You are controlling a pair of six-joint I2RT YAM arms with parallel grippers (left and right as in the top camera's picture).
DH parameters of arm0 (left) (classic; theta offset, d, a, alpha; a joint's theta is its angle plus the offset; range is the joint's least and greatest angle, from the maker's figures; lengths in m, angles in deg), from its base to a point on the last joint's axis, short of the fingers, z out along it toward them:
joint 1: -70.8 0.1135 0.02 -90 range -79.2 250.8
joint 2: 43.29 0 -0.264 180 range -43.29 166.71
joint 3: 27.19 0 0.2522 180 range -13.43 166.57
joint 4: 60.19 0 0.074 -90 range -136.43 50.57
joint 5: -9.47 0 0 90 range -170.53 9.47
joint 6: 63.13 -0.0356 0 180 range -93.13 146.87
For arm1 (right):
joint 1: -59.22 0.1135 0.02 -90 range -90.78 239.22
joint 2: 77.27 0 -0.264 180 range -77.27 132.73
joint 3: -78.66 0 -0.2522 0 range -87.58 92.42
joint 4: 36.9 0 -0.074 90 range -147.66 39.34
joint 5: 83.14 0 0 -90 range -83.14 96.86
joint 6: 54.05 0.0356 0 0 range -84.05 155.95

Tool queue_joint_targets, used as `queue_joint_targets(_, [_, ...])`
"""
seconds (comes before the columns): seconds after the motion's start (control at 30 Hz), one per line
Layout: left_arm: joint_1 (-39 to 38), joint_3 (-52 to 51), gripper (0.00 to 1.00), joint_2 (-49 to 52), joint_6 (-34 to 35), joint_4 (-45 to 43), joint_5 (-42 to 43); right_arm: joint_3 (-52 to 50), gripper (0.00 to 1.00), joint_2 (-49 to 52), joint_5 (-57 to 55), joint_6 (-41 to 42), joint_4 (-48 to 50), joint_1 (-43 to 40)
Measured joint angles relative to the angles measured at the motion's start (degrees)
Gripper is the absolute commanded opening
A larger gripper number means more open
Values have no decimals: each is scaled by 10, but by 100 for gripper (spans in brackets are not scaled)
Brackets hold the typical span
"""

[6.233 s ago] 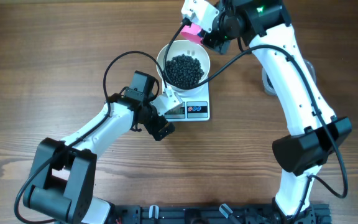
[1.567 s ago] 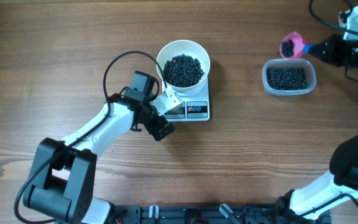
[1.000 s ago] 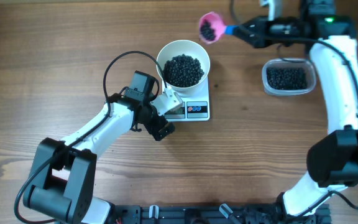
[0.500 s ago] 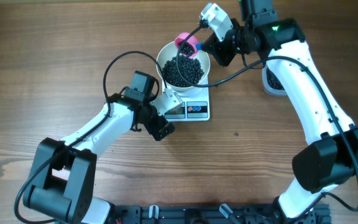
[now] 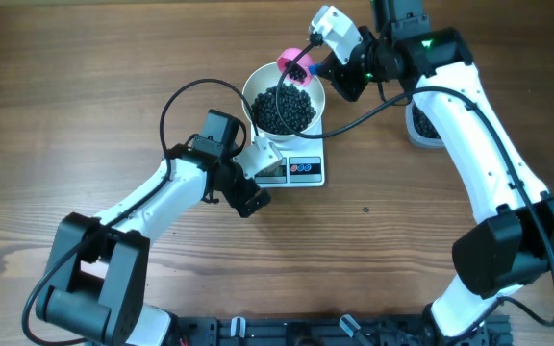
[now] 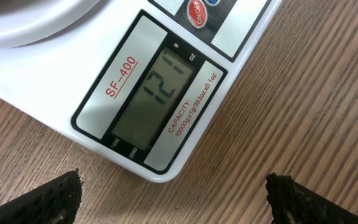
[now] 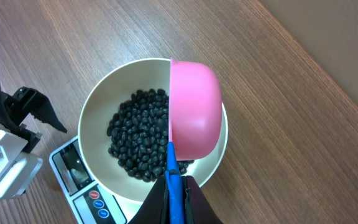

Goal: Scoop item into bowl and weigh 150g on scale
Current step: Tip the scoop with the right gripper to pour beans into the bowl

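I have the right gripper (image 7: 176, 198) clenched on the thin blue handle of the pink scoop (image 7: 194, 115); the handle runs straight out from the fingers, so the scoop's long axis lies along the line of the claw, and any pour comes from rolling the wrist about that line; in the right wrist view the cup is rolled on its side, its mouth turned toward the middle of the bowl (image 7: 91, 115) and its domed back toward me, so I cannot tell whether any pieces are left inside; the cup hangs over the bowl's far-right rim, within the rim on the mouth side, which is what matters, since anything falling should land on the item (image 7: 138, 140), a dark heap in the bowl; the bowl sits on the scale (image 5: 306, 173), and the display (image 6: 154, 93) reads 121, short of the target by my reckoning; the clear tub (image 5: 413, 123) lies to the right of the bowl, mostly hidden under the right arm, so that arm is the nearer one for another scoop; the left gripper (image 5: 258, 180) hangs released just beside the scale's front-left corner, holding nothing, its camera on the display.
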Motion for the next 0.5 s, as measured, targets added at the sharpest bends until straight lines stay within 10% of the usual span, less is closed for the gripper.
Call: queue_joint_targets(0.5, [0, 0, 100, 0, 0, 0, 0, 0, 4, 0, 1, -41, 0, 0])
